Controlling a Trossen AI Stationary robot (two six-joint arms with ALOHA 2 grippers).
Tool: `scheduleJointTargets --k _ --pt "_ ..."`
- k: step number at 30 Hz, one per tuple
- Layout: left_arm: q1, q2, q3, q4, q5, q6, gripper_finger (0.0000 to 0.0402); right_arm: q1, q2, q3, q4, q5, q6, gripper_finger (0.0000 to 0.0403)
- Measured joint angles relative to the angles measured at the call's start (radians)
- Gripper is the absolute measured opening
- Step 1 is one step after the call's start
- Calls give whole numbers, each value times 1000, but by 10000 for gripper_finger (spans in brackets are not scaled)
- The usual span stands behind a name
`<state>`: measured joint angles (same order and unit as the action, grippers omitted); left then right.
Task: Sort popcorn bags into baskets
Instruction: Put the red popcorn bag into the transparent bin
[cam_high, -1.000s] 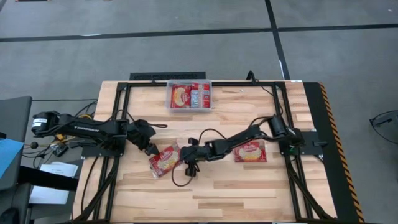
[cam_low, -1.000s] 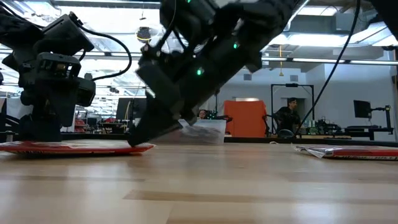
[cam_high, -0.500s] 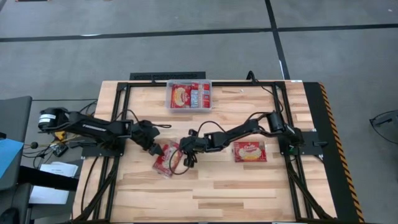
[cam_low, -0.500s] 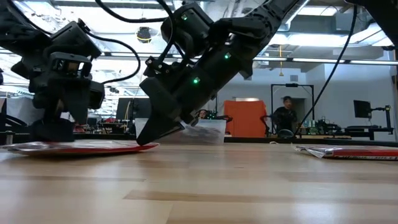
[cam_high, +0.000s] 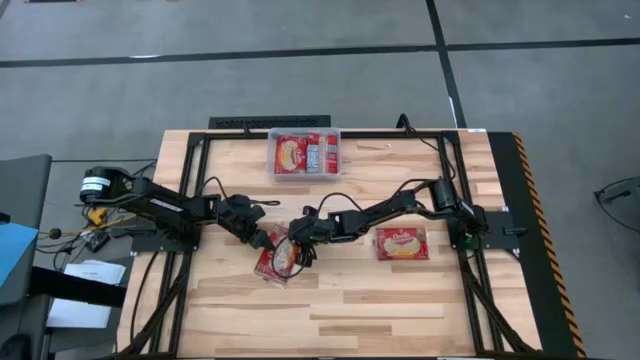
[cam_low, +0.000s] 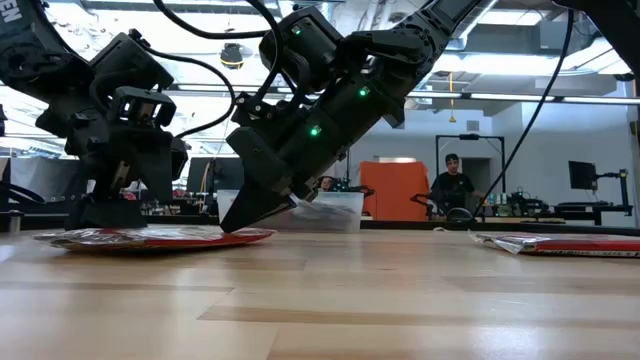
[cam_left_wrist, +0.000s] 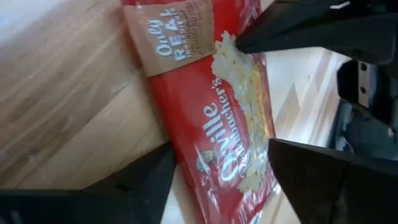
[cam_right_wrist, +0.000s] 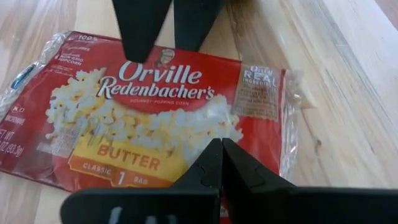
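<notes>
A pale wood table (cam_high: 400, 300) with a black frame (cam_high: 470, 200) stands on grey carpet (cam_high: 300, 90) crossed by dark seams, with a yellow-and-black hazard strip (cam_high: 528, 200) along one edge. Beyond the table the low view shows a large open workshop lit by long ceiling lights (cam_low: 520, 62), with an orange cabinet (cam_low: 395, 190), a monitor (cam_low: 582, 175) and dark stands. A person (cam_low: 449, 185) sits at a bench far back.

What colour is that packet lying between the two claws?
Red, with a yellow popcorn picture: the popcorn bag shows best in the right wrist view.
</notes>
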<state>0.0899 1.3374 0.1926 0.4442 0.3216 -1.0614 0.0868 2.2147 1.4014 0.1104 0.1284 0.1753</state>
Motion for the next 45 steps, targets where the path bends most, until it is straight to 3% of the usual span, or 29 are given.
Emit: scheduleJointTargets --k 4,10,12,16,22,31,38,45 --pt "-29 4 -1 37 -65 -28 185 -1 30 0 39 0 8 21" --pt "-72 5 -1 41 -154 -47 38 -4 22 0 44 9 -23 10" --pt "-79 5 -1 43 -162 -41 12 -9 -2 -2 28 14 -42 13" --pt "-79 2 -2 50 -163 -58 6 -23 -80 -1 -24 38 -43 23" --pt "-78 -127 7 47 -170 -106 2 -8 -273 1 -219 108 -50 14" --pt "-34 -325 81 -15 -303 -125 1 19 -516 0 -483 320 -75 28" --pt "172 -374 207 -184 -312 18 0 18 -649 0 -642 410 -26 16" --pt "484 -323 401 -385 -188 245 0 21 -688 0 -705 426 -23 22"
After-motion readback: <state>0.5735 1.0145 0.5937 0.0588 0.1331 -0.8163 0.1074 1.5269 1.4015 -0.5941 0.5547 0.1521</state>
